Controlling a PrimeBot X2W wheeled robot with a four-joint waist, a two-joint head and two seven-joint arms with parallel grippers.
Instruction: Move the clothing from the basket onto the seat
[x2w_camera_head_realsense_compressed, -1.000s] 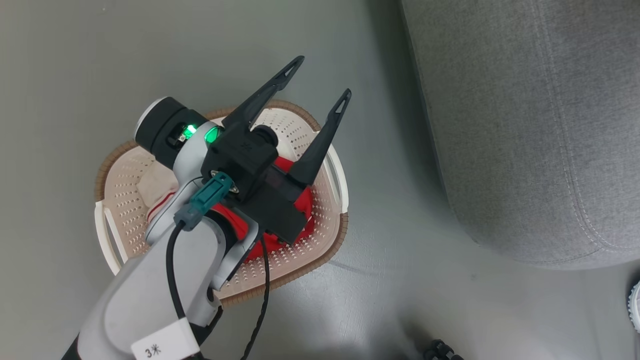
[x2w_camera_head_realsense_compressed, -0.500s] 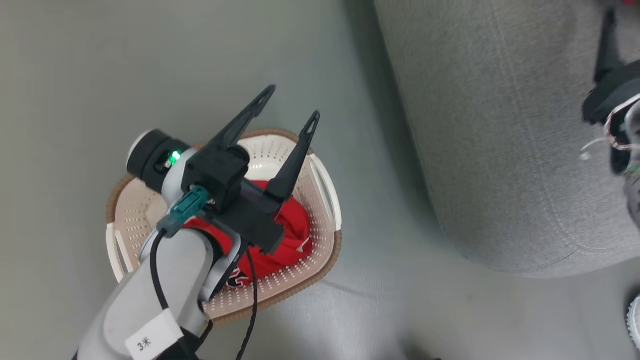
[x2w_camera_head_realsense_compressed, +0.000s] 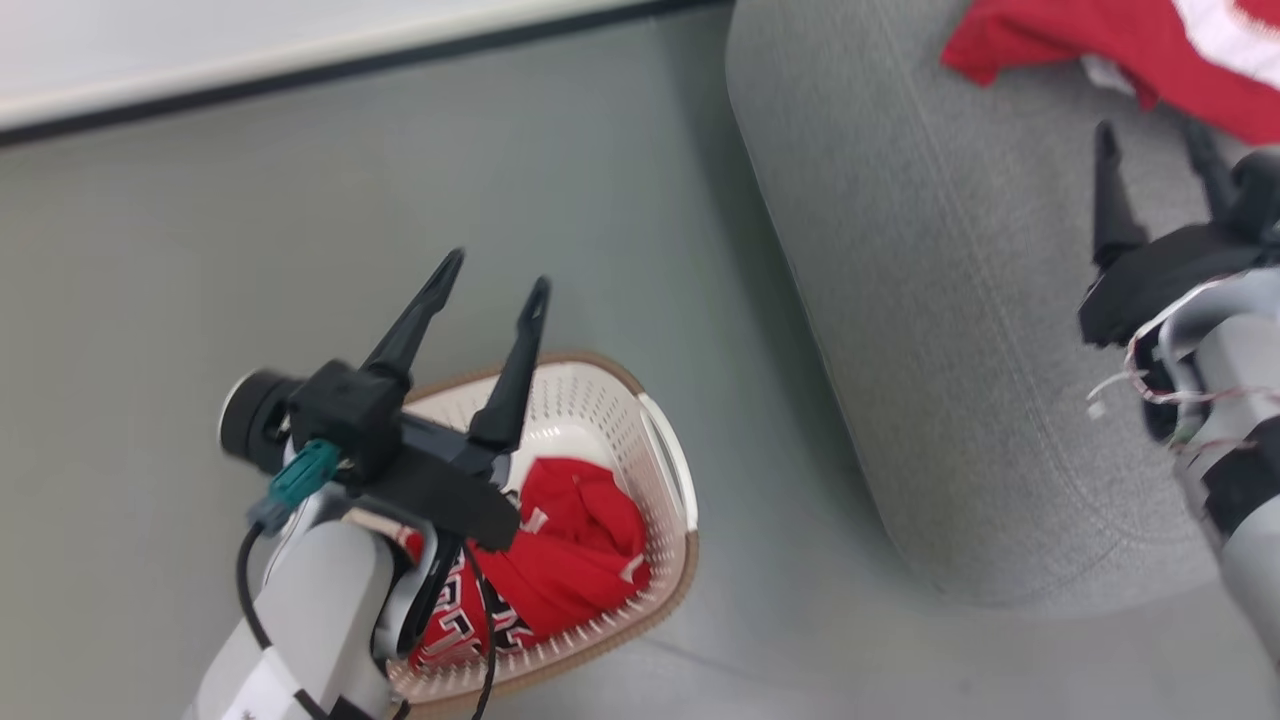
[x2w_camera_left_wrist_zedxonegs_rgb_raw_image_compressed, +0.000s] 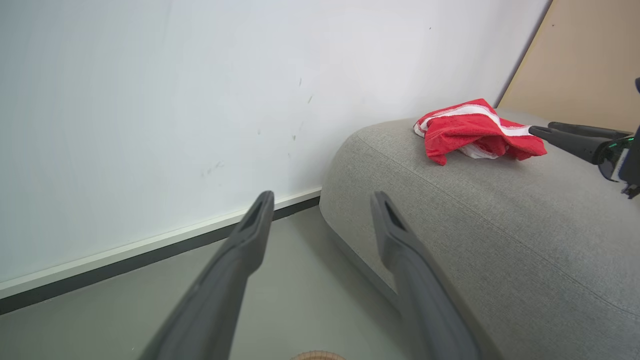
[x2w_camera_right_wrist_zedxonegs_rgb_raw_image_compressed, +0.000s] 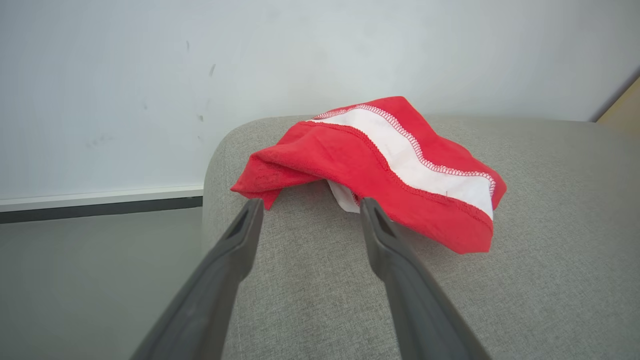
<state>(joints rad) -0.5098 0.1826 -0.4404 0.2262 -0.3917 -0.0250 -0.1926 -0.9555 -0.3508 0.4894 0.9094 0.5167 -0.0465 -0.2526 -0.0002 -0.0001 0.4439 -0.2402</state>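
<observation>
Nearest the camera, the pale left forearm (x2w_camera_head_realsense_compressed: 300, 610) rose from the lower left, a black cable trailing along it. The left gripper (x2w_camera_head_realsense_compressed: 497, 270) was held above the basket (x2w_camera_head_realsense_compressed: 668, 462), its two dark fingers spread wide with nothing between them, pointing out past the basket's far rim toward the wall. Below it, a red jersey (x2w_camera_head_realsense_compressed: 585, 545) with dark, white-edged lettering lay crumpled in the basket, which stood on the grey floor (x2w_camera_head_realsense_compressed: 560, 170) close to the corner of the seat (x2w_camera_head_realsense_compressed: 950, 350).

Farther off to the right, the right gripper (x2w_camera_head_realsense_compressed: 1147, 130) reached low over the seat cushion, fingers likewise parted and empty. Their tips came up to the near edge of a red garment (x2w_camera_head_realsense_compressed: 1090, 40) with a broad white stripe – whether they touched the cloth could not be told, the head view being blurred there. That garment lay bunched on the grey woven top of the seat, a scrap of white fabric showing under its fold.

Beyond stood a pale wall (x2w_camera_left_wrist_zedxonegs_rgb_raw_image_compressed: 150, 100) with a white skirting over a dark strip, and a tan panel (x2w_camera_left_wrist_zedxonegs_rgb_raw_image_compressed: 585, 60) at the far right.
</observation>
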